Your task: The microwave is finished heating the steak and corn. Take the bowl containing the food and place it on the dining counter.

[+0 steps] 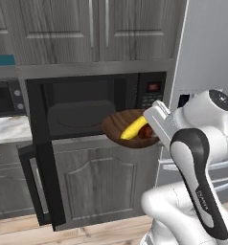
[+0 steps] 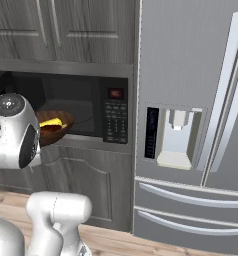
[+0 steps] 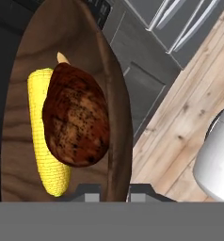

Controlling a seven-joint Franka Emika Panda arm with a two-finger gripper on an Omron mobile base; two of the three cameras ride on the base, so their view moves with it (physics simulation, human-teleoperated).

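The shallow brown bowl (image 1: 117, 127) hangs in the air just in front of the microwave (image 1: 87, 103), whose cavity stands open. In the bowl lie the yellow corn (image 1: 133, 129) and the dark steak (image 1: 146, 132). My gripper (image 1: 153, 130) is shut on the bowl's right rim. The hand view looks across the bowl (image 3: 117, 94), with the steak (image 3: 76, 115) resting against the corn (image 3: 41, 136) and the gripper (image 3: 115, 190) pinching the rim at the bottom. From the right, the bowl (image 2: 58, 132) shows beside my arm, left of the button panel (image 2: 115, 117). The dining counter is out of view.
The microwave door (image 1: 41, 158) is swung open to the left and juts out into the room. A steel fridge (image 2: 191, 125) stands right of the microwave. Grey cabinets sit above and below. A smaller oven (image 1: 3, 98) and a marble top (image 1: 8, 129) lie at far left.
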